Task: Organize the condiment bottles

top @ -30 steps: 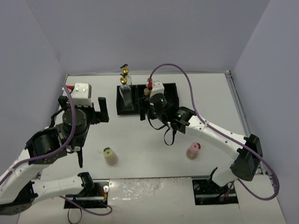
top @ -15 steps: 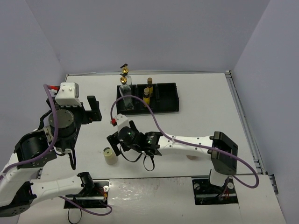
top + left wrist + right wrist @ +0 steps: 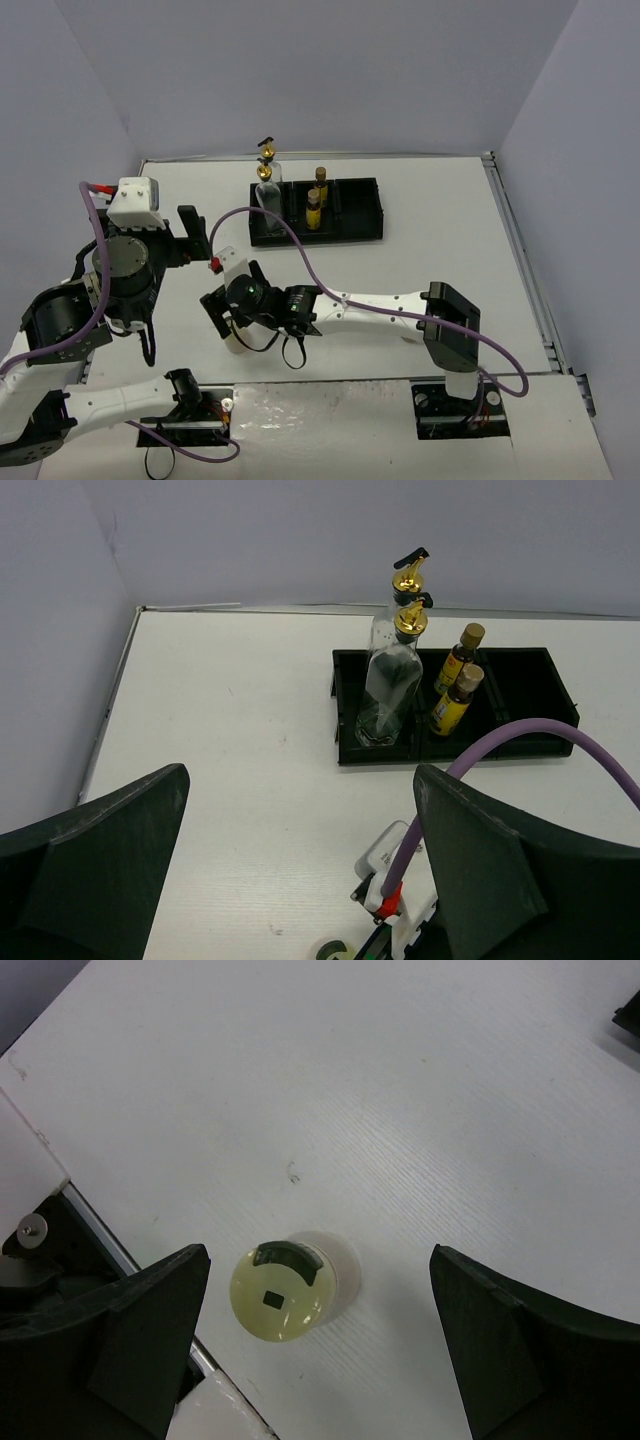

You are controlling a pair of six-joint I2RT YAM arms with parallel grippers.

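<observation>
Beige jar (image 3: 290, 1285): squat, rigid, prob. light; smooth wall may slip. Grip the body below the lid, pads on opposite sides. Loc.: upright on table (image 3: 400, 1080), approx. 7 o'clock of tray (image 3: 355, 212). Right gripper (image 3: 318, 1265): jaws spread wide, nothing held. Jar sits beyond the fingertips, nearer the 9 o'clock finger, no contact. Left gripper (image 3: 300, 770): wide, empty.

Illumination is bright, even and diffuse. Shadows on the white desk (image 3: 450, 260) are faint and soft-edged. Focus is sharp; wrist-view near-field edges show slight blur.
</observation>
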